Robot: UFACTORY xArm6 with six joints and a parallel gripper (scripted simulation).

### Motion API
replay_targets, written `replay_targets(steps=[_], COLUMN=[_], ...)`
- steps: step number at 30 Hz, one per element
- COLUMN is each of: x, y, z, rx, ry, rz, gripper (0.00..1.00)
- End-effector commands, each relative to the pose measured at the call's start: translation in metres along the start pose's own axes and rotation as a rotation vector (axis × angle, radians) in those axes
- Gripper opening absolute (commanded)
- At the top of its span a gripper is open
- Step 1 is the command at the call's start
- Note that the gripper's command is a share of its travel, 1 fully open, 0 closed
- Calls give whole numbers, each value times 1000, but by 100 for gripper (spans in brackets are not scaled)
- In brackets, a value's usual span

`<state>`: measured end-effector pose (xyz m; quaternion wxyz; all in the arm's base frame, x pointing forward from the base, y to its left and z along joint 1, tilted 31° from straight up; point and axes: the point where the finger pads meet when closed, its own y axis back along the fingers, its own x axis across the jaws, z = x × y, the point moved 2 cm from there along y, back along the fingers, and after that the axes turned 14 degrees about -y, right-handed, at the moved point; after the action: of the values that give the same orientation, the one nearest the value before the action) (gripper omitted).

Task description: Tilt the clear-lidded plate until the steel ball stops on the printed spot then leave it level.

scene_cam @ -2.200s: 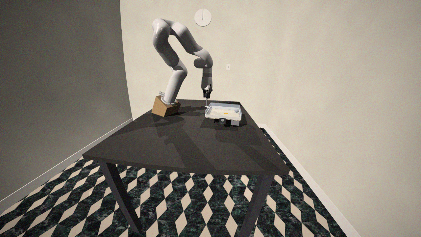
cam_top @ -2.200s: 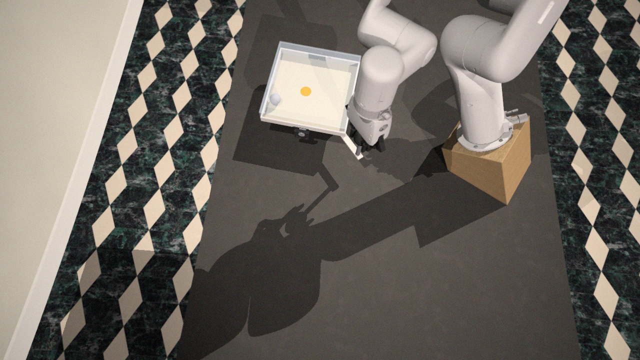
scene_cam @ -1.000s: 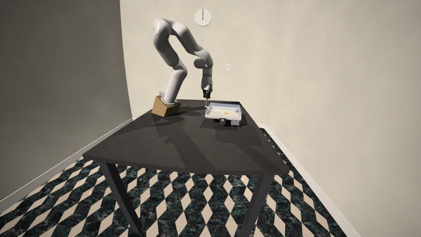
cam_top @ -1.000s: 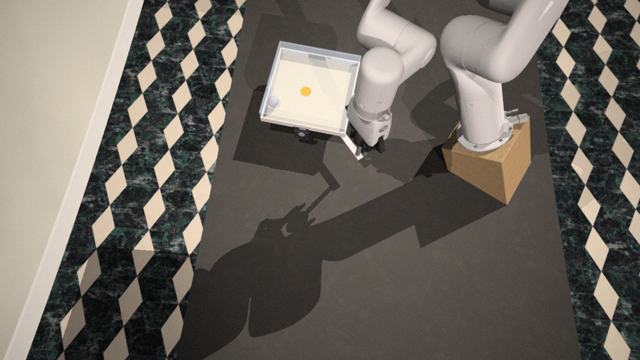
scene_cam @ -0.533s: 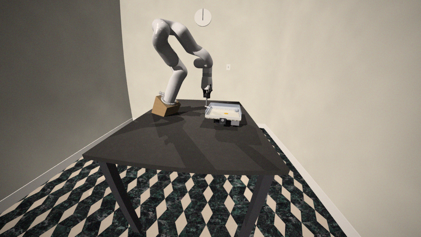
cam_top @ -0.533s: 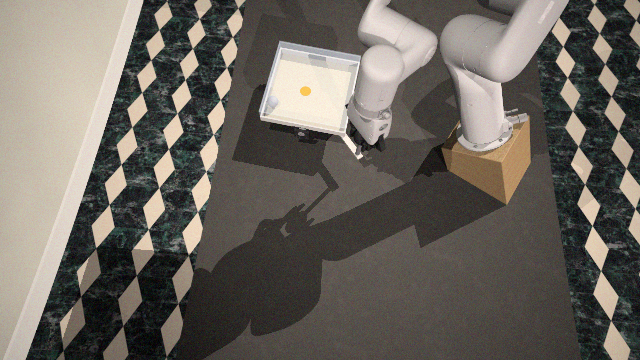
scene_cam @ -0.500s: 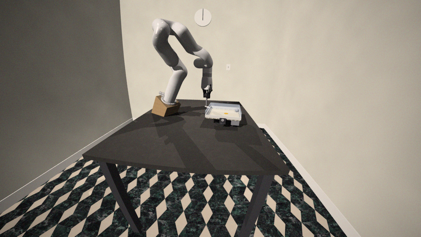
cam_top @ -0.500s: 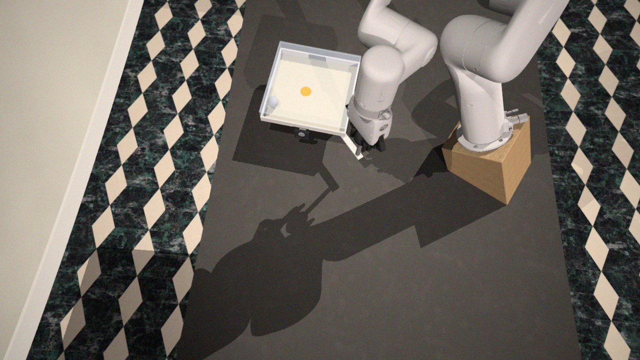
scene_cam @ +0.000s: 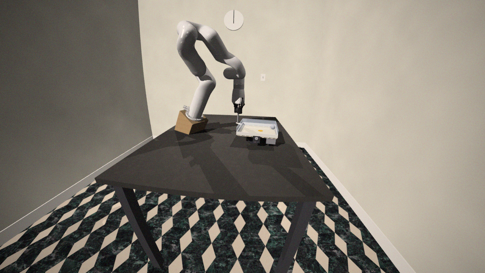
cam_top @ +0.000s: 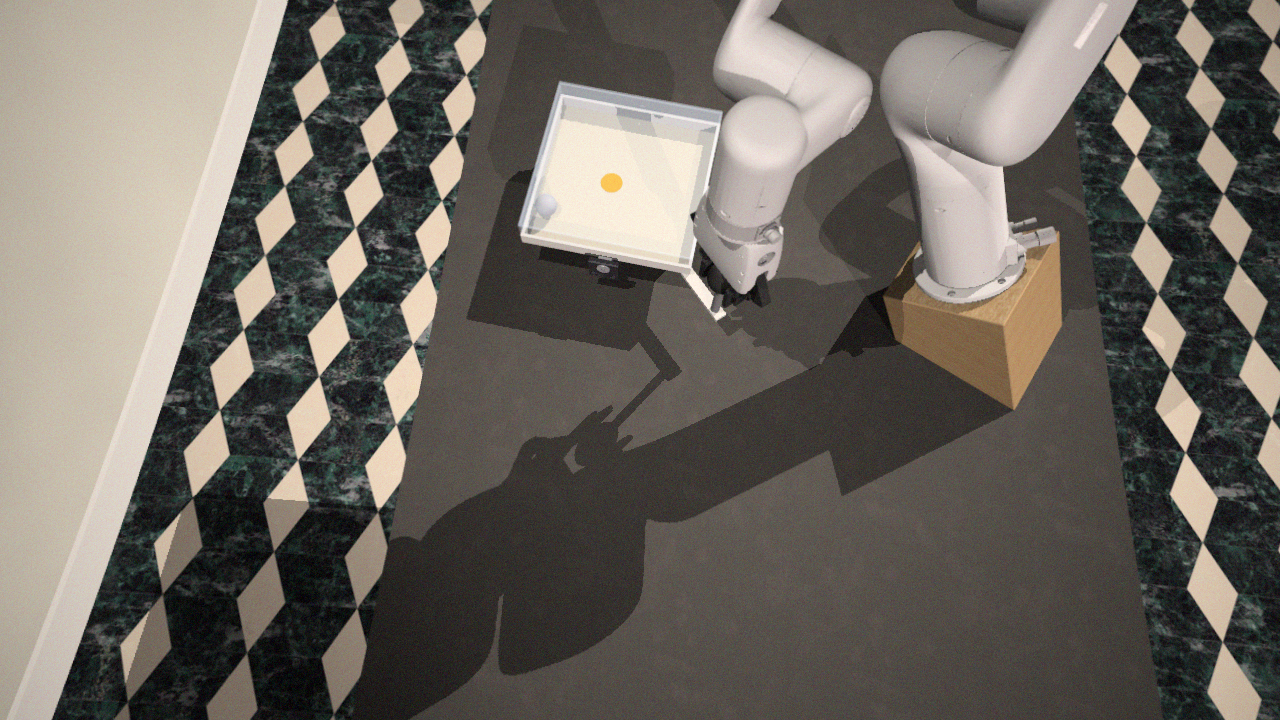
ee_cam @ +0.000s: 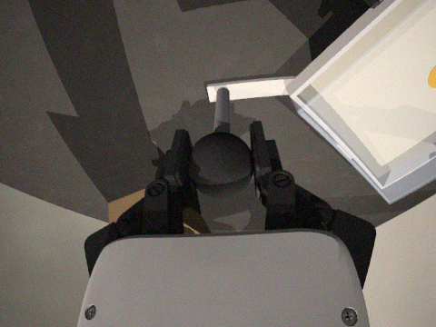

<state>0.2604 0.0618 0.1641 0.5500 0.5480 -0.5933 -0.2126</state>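
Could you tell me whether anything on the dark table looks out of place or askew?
The small steel ball sits against the side wall of the square clear-lidded plate, well away from the orange printed spot. The tool is shut on the dark round knob of the plate's handle. Nothing looks spilled or damaged.

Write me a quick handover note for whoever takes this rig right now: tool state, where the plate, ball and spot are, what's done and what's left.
Tool: shut on the dark knob of the stick rising from the plate's corner tab.
Plate: on its stand on the table, lid on.
Ball: against the plate's wall near a corner, well away from the orange spot.
Done: knob grasped.
Left: tilt until the ball settles on the spot, level the plate, let go.
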Motion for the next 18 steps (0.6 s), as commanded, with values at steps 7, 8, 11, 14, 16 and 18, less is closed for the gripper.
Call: replay_targets(steps=[7, 8, 11, 14, 16, 18], x=[2, 2, 2, 2, 2, 1], y=[3, 3, 3, 3, 3, 2], z=[3, 3, 3, 3, 2, 1], rx=[-1, -1, -1, -1, -1, -1], ry=[0, 0, 0, 0, 0, 0], rz=[0, 0, 0, 0, 0, 0], gripper=[0, 0, 0, 0, 0, 0])
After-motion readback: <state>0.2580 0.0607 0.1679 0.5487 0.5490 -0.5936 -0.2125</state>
